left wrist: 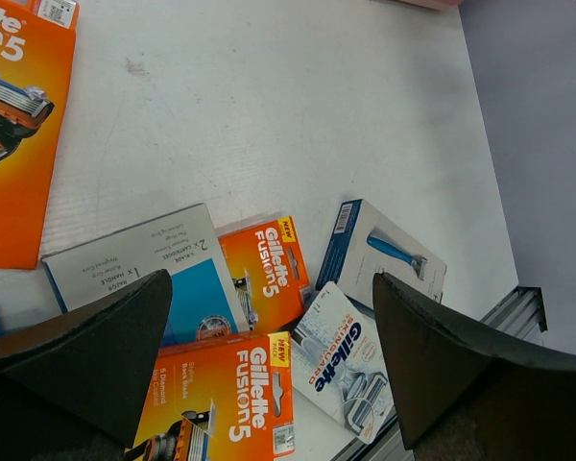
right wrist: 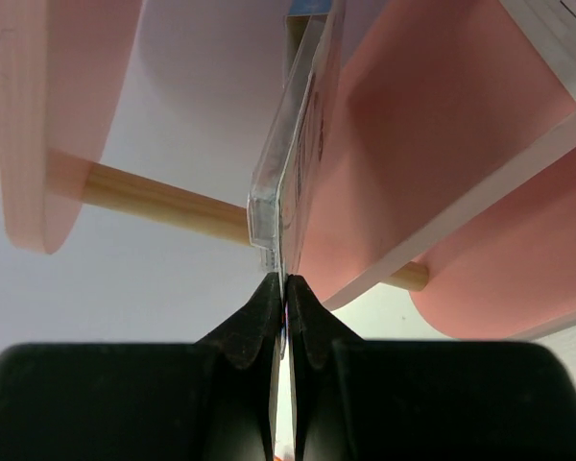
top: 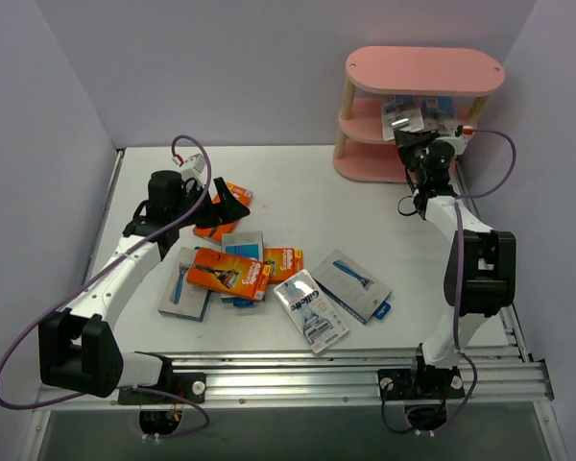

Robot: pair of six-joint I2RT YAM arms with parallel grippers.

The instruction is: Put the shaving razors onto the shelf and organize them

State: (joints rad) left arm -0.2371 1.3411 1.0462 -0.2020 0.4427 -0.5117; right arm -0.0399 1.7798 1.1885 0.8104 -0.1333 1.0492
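Several shaving razors lie mid-table: an orange box [top: 228,273], a smaller orange box [top: 283,262], a white-blue blister card [top: 310,310] and blue-grey boxes [top: 351,284] [top: 184,283]. My left gripper [top: 226,206] hangs open above them, holding nothing. In the left wrist view its fingers [left wrist: 86,355] frame an orange Fusion5 box [left wrist: 235,399] and the Skinguard card [left wrist: 346,370]. The pink shelf [top: 424,67] stands at the back right, with packs [top: 403,110] on its middle tier. My right gripper [top: 413,142] is at that tier, shut on a clear blister card [right wrist: 293,182] seen edge-on.
A large orange pack [left wrist: 14,125] lies under the left arm's far side. A wooden post [right wrist: 163,202] and pink boards [right wrist: 422,144] surround the right fingers closely. The purple side walls stand near both arms. A metal rail [top: 346,370] runs along the near edge.
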